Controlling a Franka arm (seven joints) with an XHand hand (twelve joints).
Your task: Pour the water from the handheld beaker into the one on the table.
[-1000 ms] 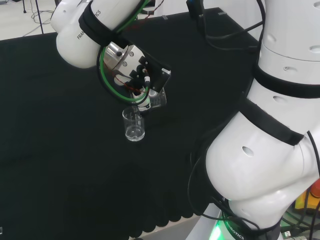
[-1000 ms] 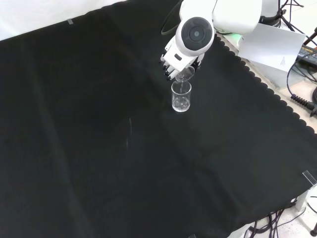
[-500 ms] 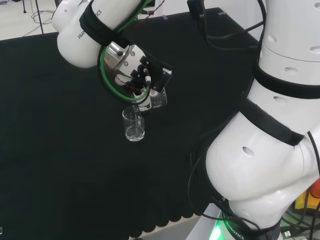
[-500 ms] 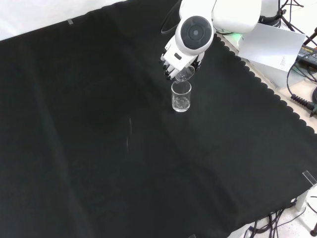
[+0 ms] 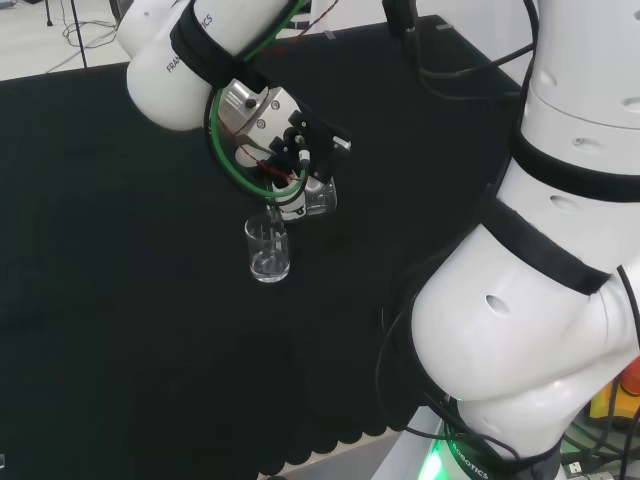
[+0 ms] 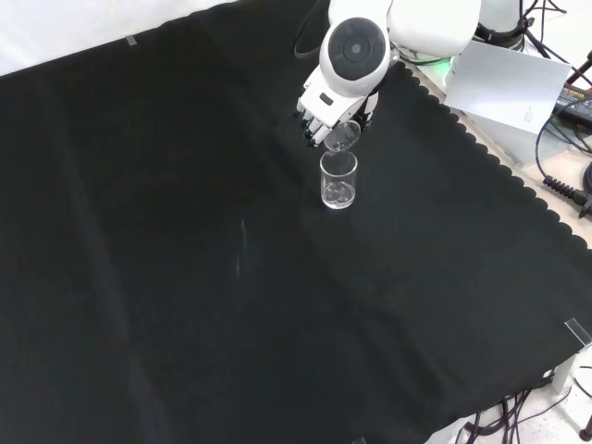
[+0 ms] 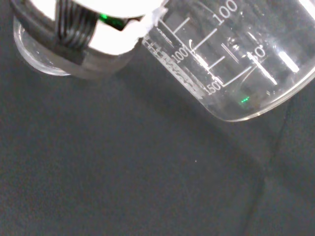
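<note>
Above table beaker [image 5: 268, 250] | hand [image 5: 283, 150] | held beaker [image 5: 314, 197] tipped, mouth downward

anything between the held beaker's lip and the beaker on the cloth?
Nothing visible. The held beaker is tilted in the hand, its lip just above the open mouth of the standing beaker, with no clear gap between them.

Head and front views share the standing beaker [image 5: 268, 250]; wrist view close.
</note>
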